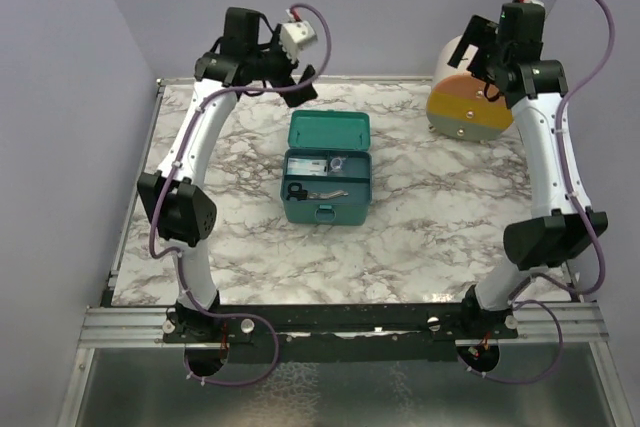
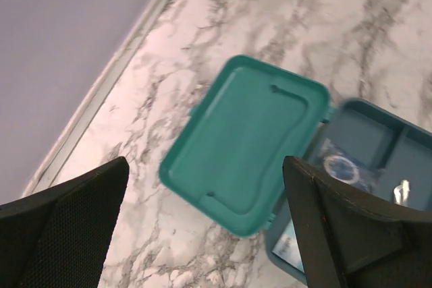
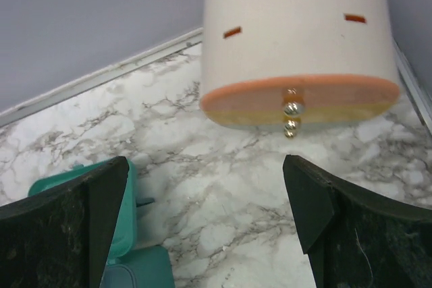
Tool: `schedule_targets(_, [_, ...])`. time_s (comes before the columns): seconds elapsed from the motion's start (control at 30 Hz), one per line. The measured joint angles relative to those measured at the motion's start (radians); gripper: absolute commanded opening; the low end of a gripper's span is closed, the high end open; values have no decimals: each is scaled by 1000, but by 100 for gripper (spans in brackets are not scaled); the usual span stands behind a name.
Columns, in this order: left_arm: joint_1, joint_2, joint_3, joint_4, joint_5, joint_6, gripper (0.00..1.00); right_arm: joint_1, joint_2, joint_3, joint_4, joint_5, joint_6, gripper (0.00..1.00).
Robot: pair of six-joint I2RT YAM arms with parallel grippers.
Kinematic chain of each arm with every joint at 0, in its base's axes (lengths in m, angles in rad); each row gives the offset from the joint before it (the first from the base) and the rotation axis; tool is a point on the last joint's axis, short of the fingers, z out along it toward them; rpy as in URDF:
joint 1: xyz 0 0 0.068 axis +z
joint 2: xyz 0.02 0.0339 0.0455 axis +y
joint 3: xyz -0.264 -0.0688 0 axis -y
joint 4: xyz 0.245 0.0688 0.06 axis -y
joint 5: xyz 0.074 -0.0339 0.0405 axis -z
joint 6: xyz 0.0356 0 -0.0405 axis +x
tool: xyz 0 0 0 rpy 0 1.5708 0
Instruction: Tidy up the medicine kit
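Seemingly packed: medicine kit (image 1: 327, 179) lies open below the spread, empty left end effector (image 2: 206, 166); right end effector (image 3: 206, 166), also spread, hovers. Next, fold the lid (image 2: 246, 143) shut.

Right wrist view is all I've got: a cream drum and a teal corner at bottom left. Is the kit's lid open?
Observer: Yes. The medicine kit sits mid-table with its lid lying back flat on the far side.
Operator: Anything inside?
Observer: Yes, several small items, among them a bluish ring in a compartment near the hinge.
Operator: Left arm holding anything?
Observer: No. The left gripper is open and empty, above the lid.
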Motion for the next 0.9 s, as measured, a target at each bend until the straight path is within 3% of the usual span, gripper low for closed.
schedule_targets(0.2, [218,235,195,51,105,-286,99,55,269,334,-29,-166,-56,100])
schedule_targets(0.3, [301,348,226,59,164,-414,99,101,375,415,-44,-253,-69,100])
schedule_targets(0.47, [362,461,223,50,231,-523,99,154,444,356,-56,-371,-74,100])
schedule_targets(0.9, [332,517,174,117,388,-700,99,154,474,197,-16,-547,-84,100])
